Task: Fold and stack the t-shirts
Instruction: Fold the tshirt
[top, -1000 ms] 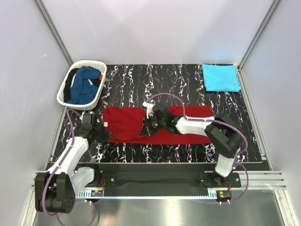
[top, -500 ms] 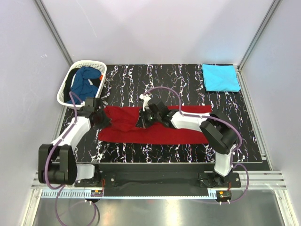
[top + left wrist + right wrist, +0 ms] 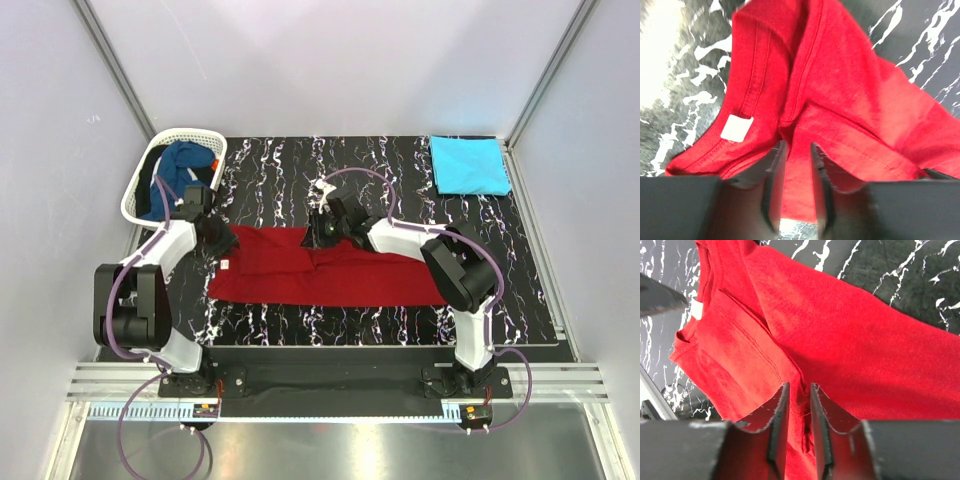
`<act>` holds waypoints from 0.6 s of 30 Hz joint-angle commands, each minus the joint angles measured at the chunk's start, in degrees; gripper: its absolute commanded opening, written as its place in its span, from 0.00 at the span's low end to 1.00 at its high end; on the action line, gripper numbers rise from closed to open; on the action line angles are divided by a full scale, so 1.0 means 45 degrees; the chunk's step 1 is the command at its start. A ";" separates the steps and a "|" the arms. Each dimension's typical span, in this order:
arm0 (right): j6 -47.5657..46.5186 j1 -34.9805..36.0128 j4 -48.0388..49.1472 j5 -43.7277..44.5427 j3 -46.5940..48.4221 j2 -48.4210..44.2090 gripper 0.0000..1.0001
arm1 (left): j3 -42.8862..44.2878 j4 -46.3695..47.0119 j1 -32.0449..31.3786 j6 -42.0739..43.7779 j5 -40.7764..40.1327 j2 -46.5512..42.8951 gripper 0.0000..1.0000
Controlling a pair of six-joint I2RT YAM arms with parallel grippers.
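top external view: a red t-shirt [image 3: 330, 275] lies spread in a long folded band across the middle of a black marbled table [image 3: 380, 170]. the left gripper [image 3: 224, 242] rests at its left end near a white label [image 3: 737, 127], the right gripper [image 3: 316, 234] at its far edge near the middle. both wrist views show the jaws slightly parted, red cloth visible in the gap, not clamped. a folded turquoise t-shirt [image 3: 468, 165] sits at the far right corner; a dark blue t-shirt [image 3: 180, 178] is bunched in a white basket [image 3: 135, 205] at far left.
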 commanded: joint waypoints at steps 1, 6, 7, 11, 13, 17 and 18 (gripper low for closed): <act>-0.0090 0.0015 -0.0689 0.0518 0.0678 -0.0565 0.31 | 0.0848 -0.0008 0.0069 0.0619 -0.0721 -0.0584 0.39; 0.1485 -0.0140 -0.3791 0.3946 0.0504 -0.2475 0.37 | 0.0324 -0.0146 -0.0689 0.1810 -0.1115 -0.2283 0.44; 0.1956 -0.0470 -0.4261 0.4325 0.0367 -0.2771 0.38 | 0.0127 -0.0146 -0.0848 0.1908 -0.0998 -0.2461 0.45; 0.4319 -0.2028 -0.5999 0.4427 -0.1113 -0.4333 0.39 | -0.1723 0.0419 -0.1084 0.1480 -0.0218 -0.3379 0.51; 0.5065 -0.2677 -0.6470 0.4133 -0.1624 -0.5213 0.36 | -0.2333 0.0926 -0.1122 0.1460 -0.0080 -0.3965 0.53; 0.5650 -0.4218 -0.6882 0.4602 -0.3126 -0.6910 0.38 | -0.2979 0.1182 -0.1103 0.1363 0.0330 -0.3948 0.53; 0.5807 -0.4494 -0.6999 0.4583 -0.3343 -0.7127 0.39 | -0.3077 0.1279 -0.1103 0.1285 0.0427 -0.3773 0.53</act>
